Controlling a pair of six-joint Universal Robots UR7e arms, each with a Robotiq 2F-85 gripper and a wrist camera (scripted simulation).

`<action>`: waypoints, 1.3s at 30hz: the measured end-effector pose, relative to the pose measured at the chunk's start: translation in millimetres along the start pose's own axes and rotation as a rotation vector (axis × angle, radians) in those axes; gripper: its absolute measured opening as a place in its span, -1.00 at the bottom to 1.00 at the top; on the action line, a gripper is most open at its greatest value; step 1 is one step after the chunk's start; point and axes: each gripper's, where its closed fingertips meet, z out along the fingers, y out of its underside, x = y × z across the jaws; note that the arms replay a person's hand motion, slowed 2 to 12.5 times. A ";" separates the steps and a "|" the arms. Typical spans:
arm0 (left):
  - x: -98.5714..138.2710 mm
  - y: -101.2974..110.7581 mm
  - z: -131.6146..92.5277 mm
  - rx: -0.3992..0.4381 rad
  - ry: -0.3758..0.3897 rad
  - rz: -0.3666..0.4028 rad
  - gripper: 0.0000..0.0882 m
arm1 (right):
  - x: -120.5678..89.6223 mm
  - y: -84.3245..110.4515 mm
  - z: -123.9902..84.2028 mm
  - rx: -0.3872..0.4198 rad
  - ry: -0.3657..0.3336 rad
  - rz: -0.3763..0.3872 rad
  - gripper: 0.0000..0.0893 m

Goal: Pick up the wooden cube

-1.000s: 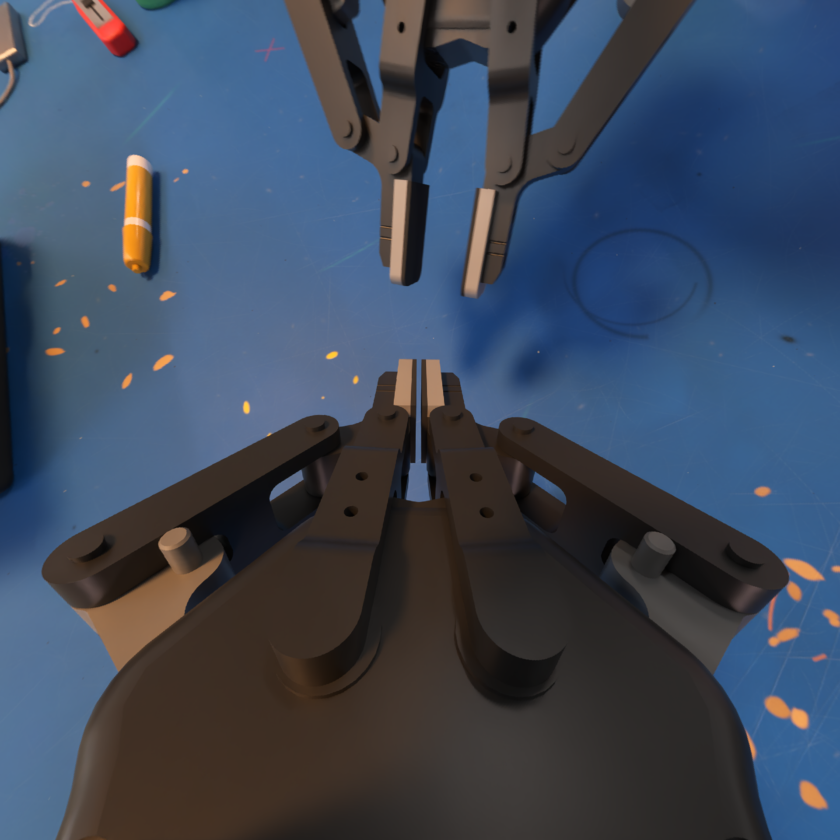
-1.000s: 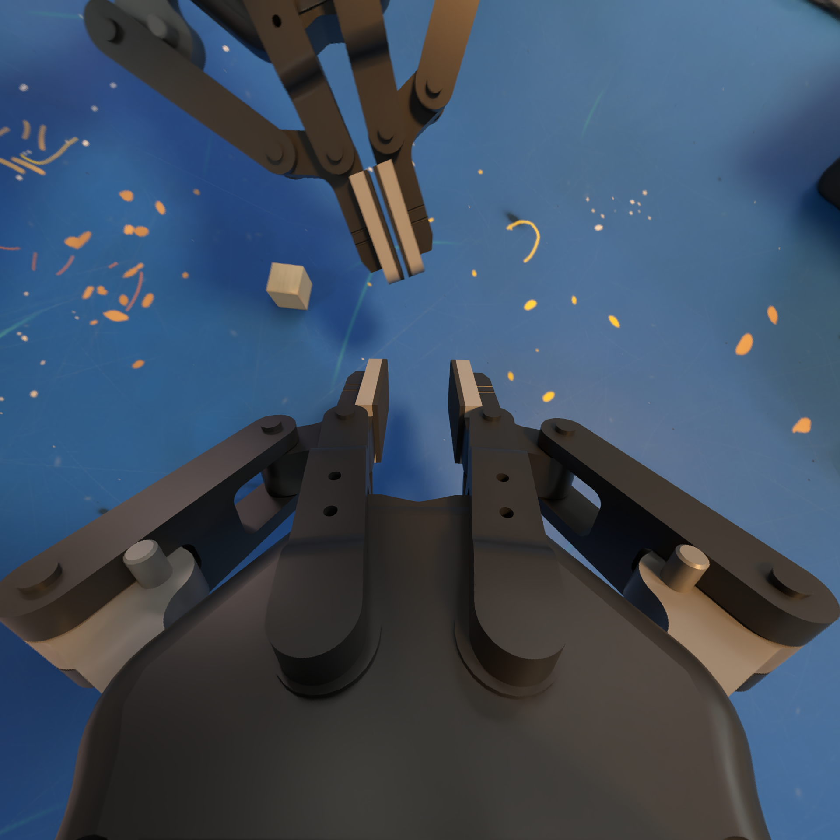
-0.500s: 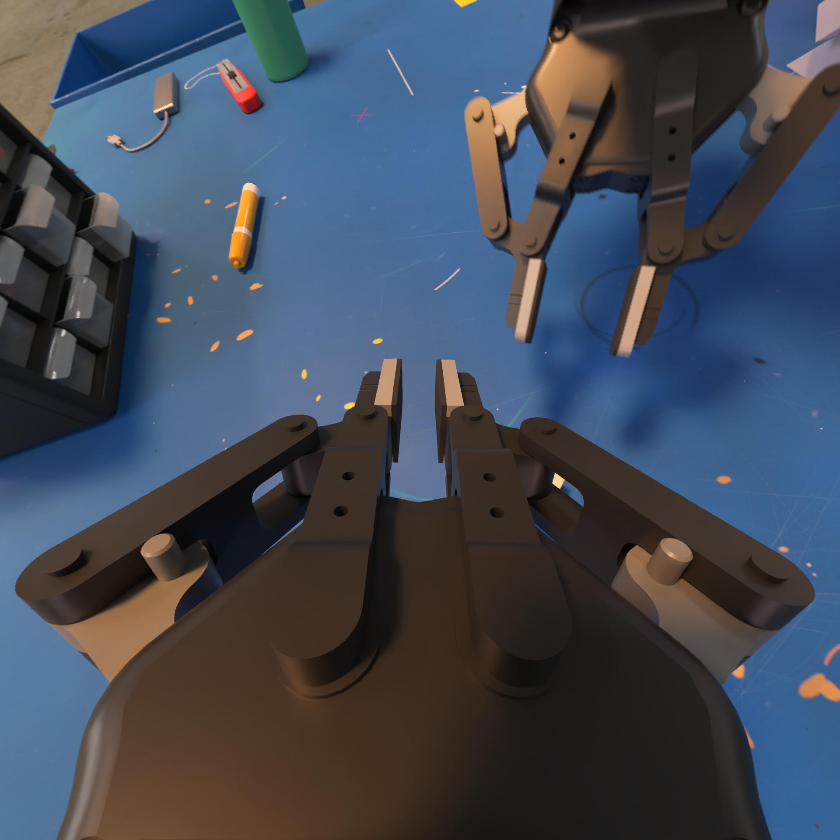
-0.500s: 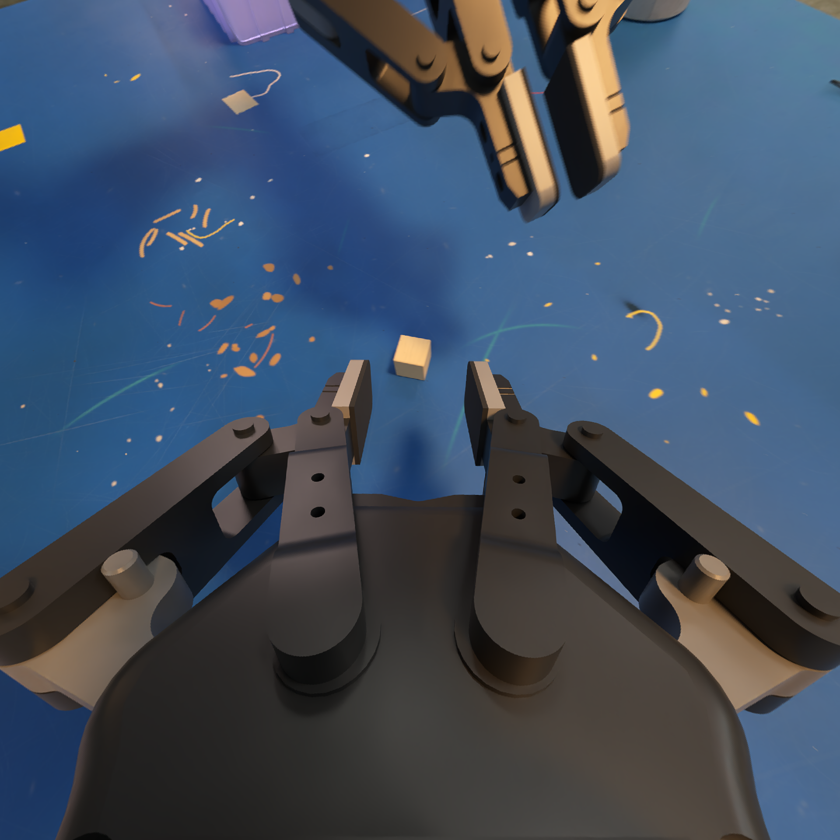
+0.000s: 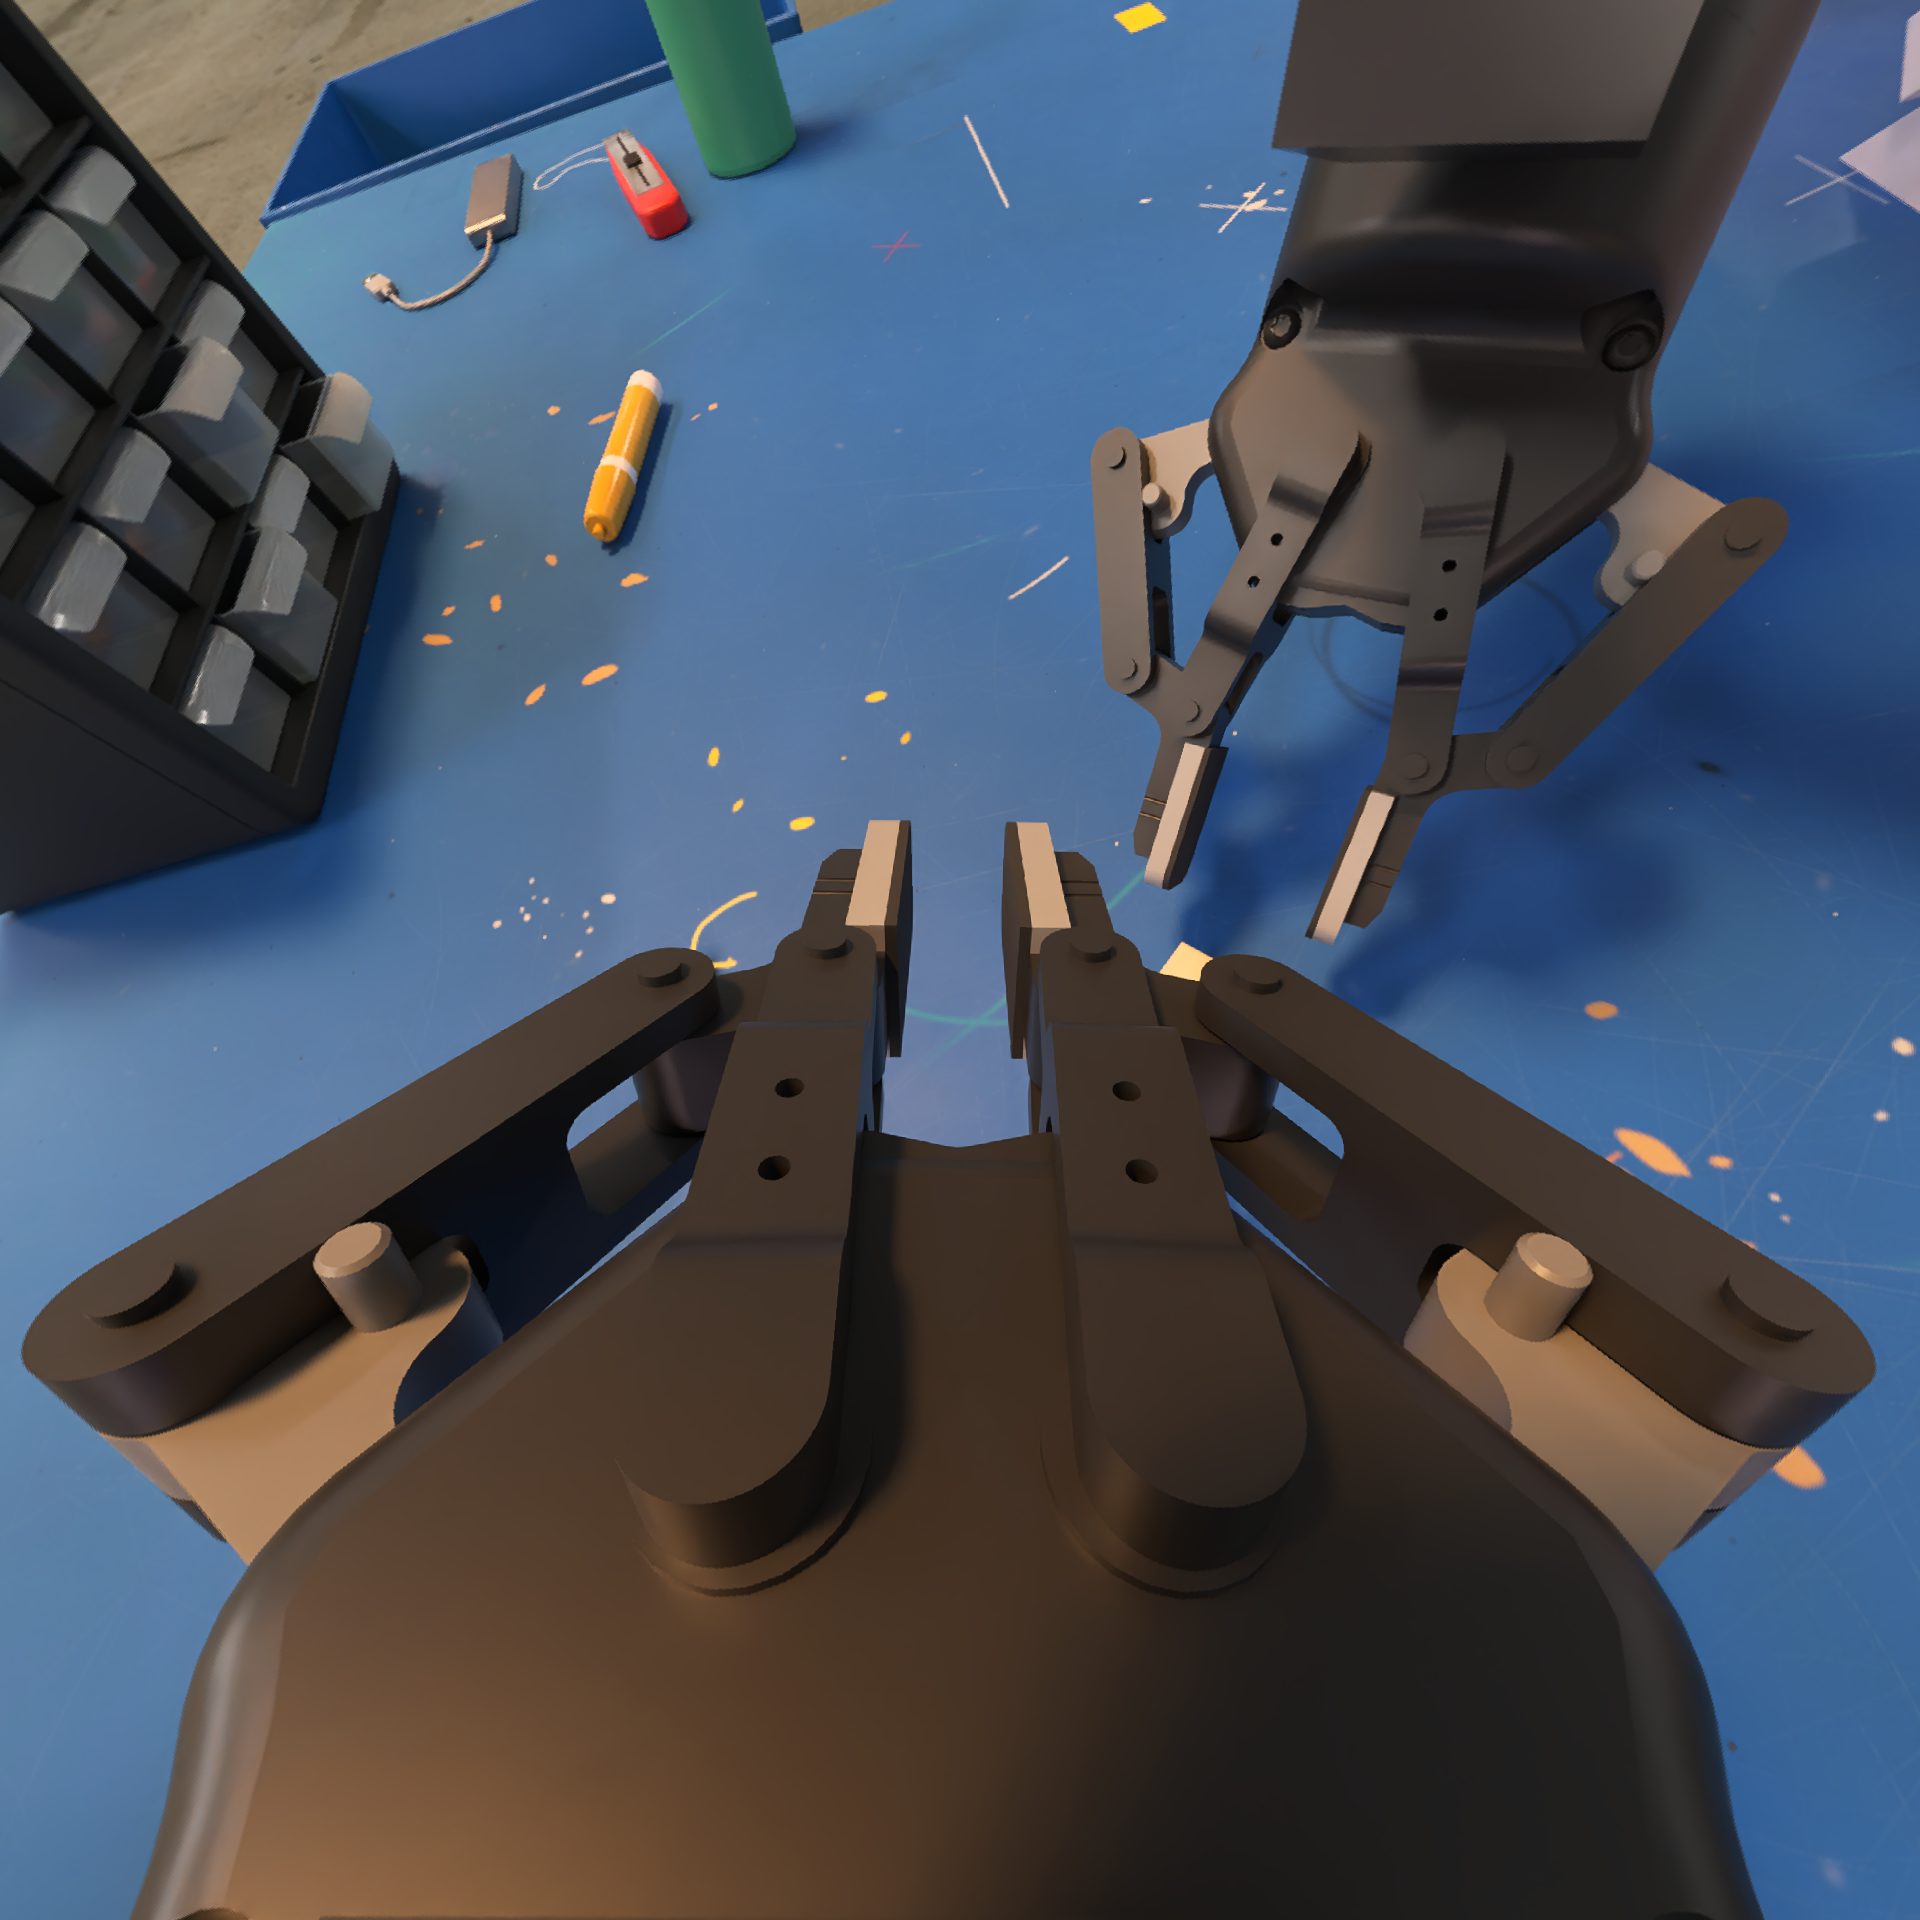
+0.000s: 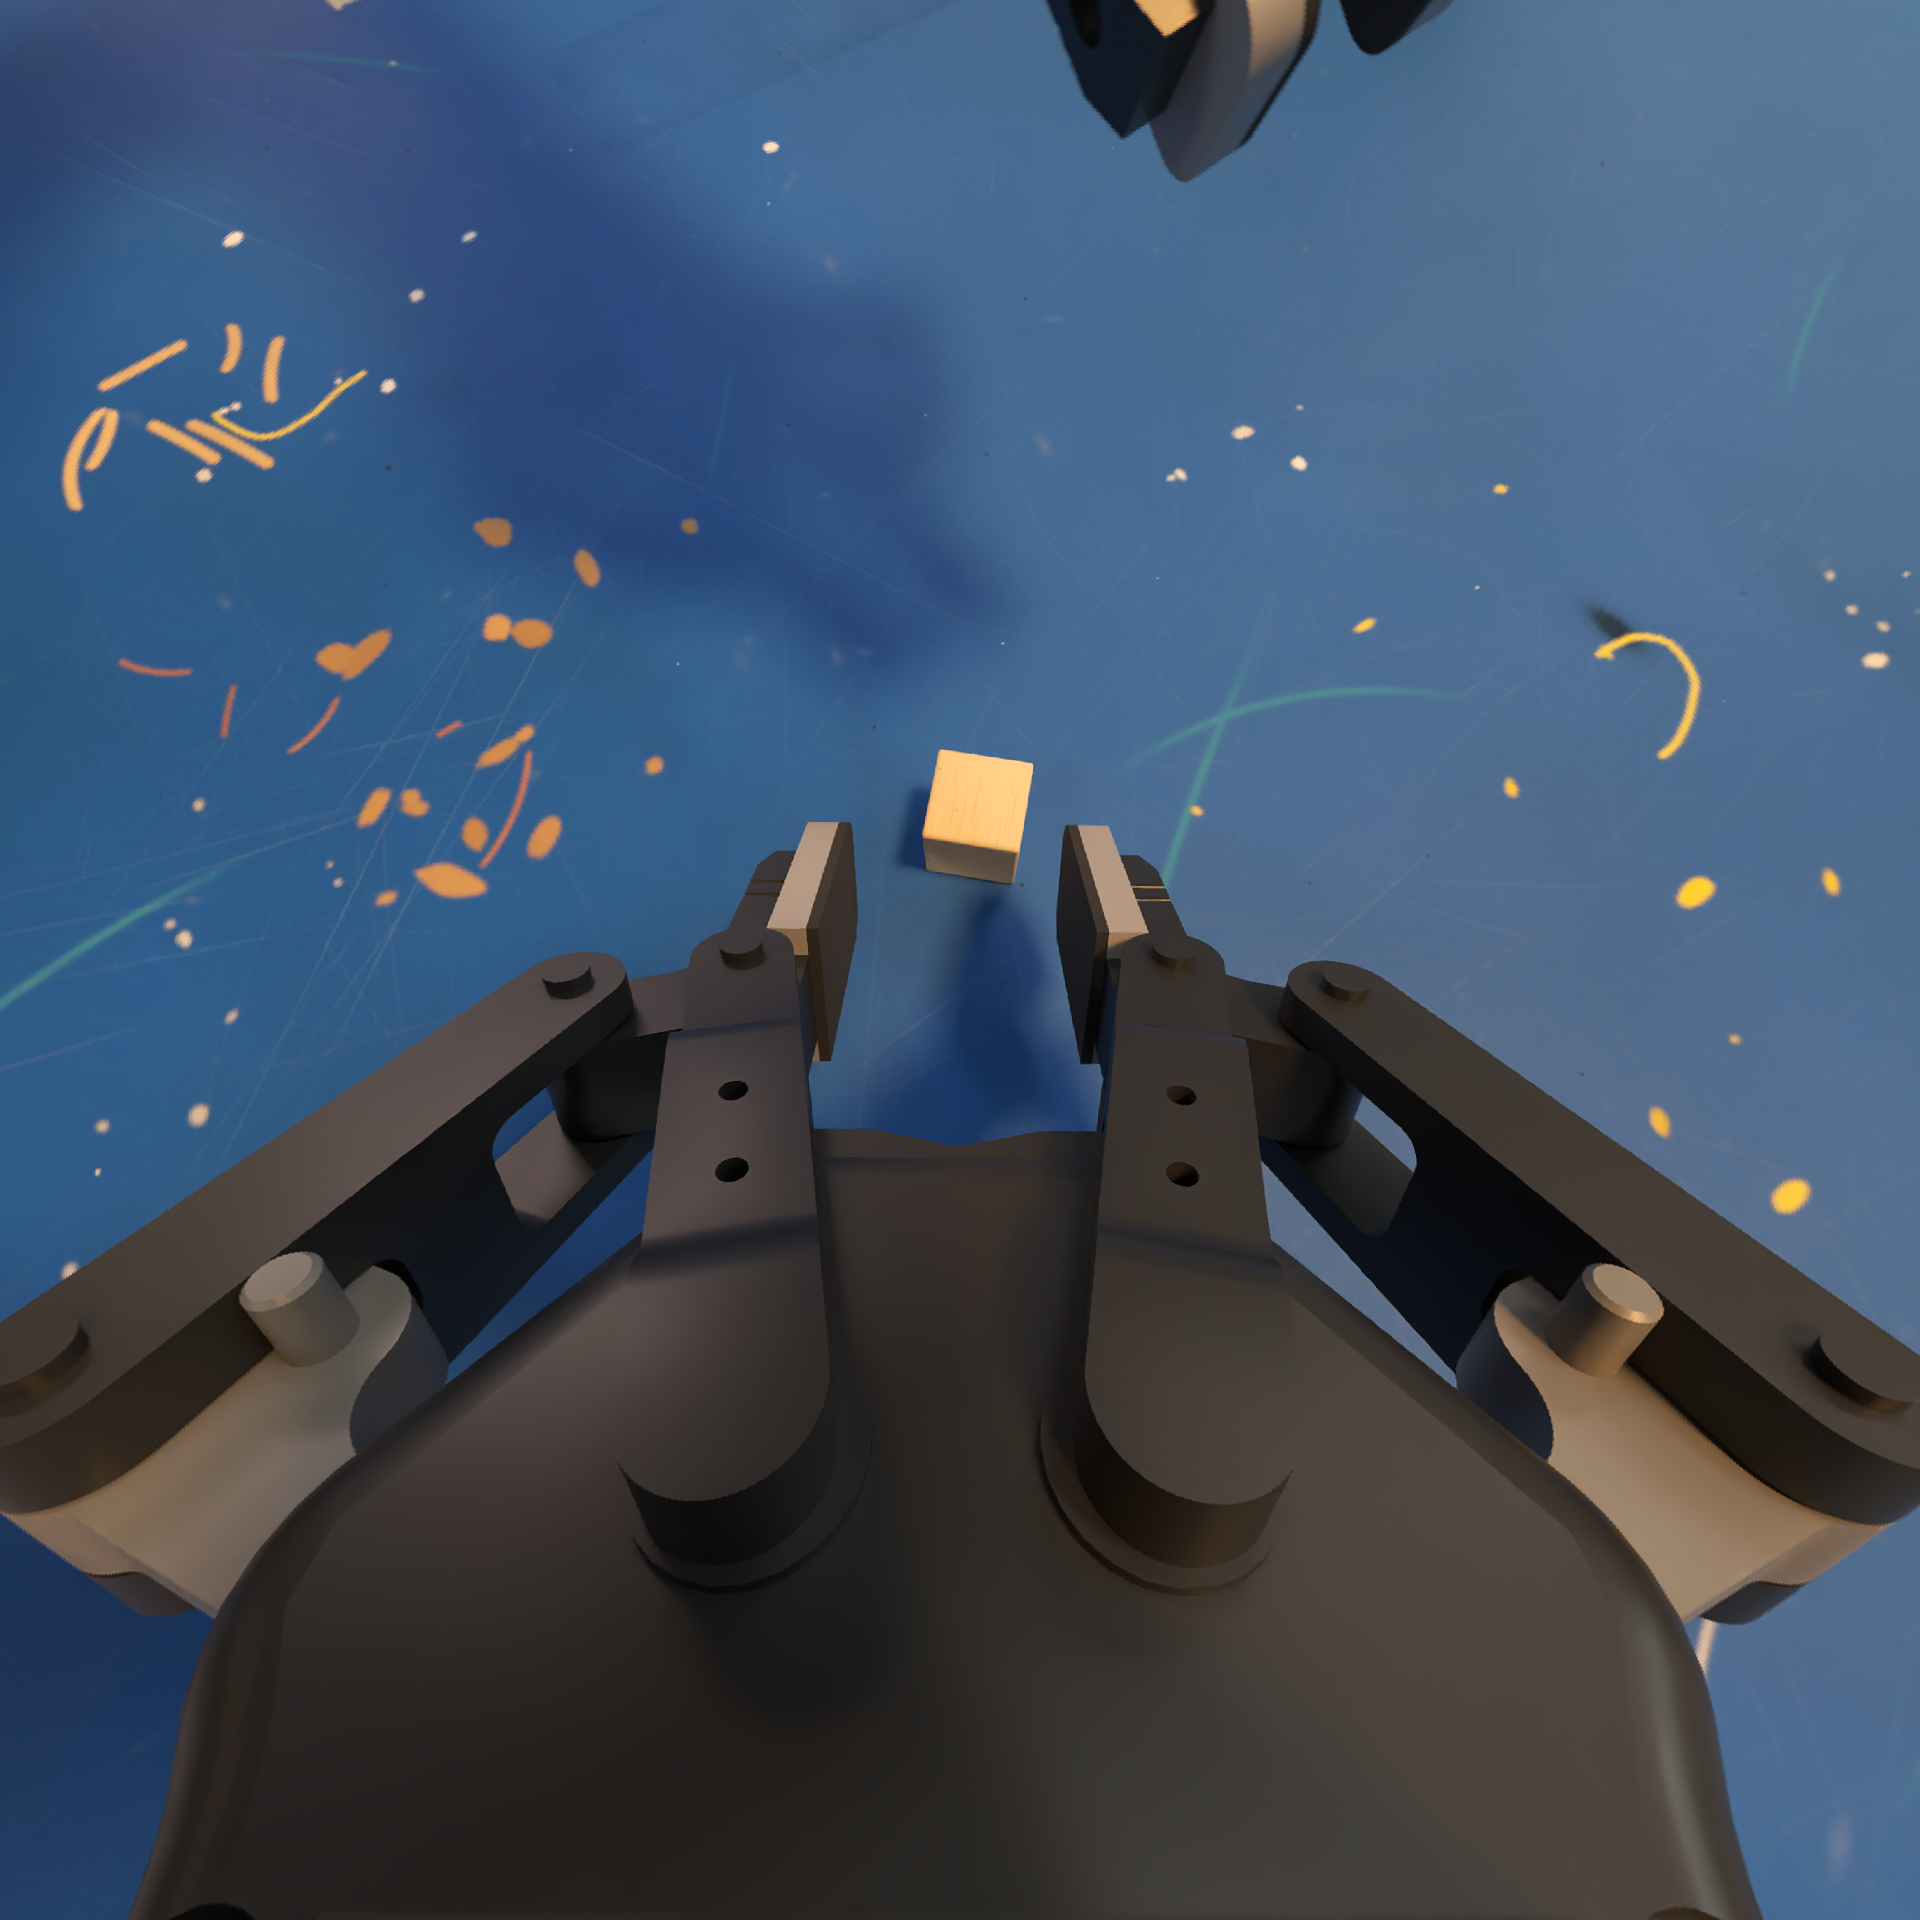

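The wooden cube (image 6: 977,816) is a small pale block resting on the blue table (image 6: 1351,312). In the right wrist view my right gripper (image 6: 961,894) is open and empty, and the cube lies just ahead of its fingertips, centred in the gap. In the left wrist view only a corner of the cube (image 5: 1184,961) shows behind my left gripper's right linkage. My left gripper (image 5: 958,883) is open with a narrow gap and holds nothing. The right gripper (image 5: 1257,873) hangs open to its right, above the table. The left gripper (image 6: 1216,83) shows at the top edge of the right wrist view.
A black drawer cabinet (image 5: 156,520) stands at the left. An orange marker (image 5: 621,457), a red stick (image 5: 646,187), a grey adapter with a cable (image 5: 488,197), a green cylinder (image 5: 727,83) and a blue bin (image 5: 468,114) lie farther back. Paint specks dot the table.
My left gripper went from shut to open and drew back and up. My right gripper swung over toward the cube, which now lies just ahead of its fingertips, and its jaws widened.
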 end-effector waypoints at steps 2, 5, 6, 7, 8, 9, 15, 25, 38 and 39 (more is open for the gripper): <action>1.5 4.6 -1.8 -0.002 -0.011 -0.004 -0.63 | -1.4 -0.2 5.1 -0.003 -0.004 0.021 -0.20; 3.8 11.6 -3.8 -0.006 -0.027 -0.009 -0.62 | -4.4 -1.8 11.5 0.000 -0.022 0.059 -0.18; 4.5 13.8 -4.3 -0.008 -0.032 -0.009 -0.61 | -5.5 -2.6 13.3 0.003 -0.030 0.072 -0.18; 5.2 16.1 -4.8 -0.010 -0.036 -0.010 -0.61 | -6.2 -3.3 14.9 0.006 -0.035 0.087 -0.17; 5.9 18.2 -5.2 -0.011 -0.041 -0.009 -0.61 | -6.2 -4.0 16.5 0.009 -0.037 0.102 -0.17; 6.4 20.3 -5.5 -0.013 -0.045 -0.009 -0.61 | -6.0 -4.7 17.9 0.011 -0.038 0.117 -0.17; 8.7 31.3 -6.7 -0.026 -0.069 0.000 -0.61 | -3.0 -5.5 24.7 0.013 -0.017 0.170 -0.17; 12.2 42.4 -4.4 -0.047 -0.070 0.019 -0.60 | 2.3 -5.5 31.6 0.004 0.038 0.177 -0.18; 15.0 43.2 2.8 -0.060 -0.040 0.033 -0.59 | 3.6 -4.6 32.3 -0.010 0.070 0.152 -0.56; 15.3 42.8 3.5 -0.060 -0.037 0.035 -0.59 | 3.6 -4.2 31.6 -0.010 0.070 0.151 -0.56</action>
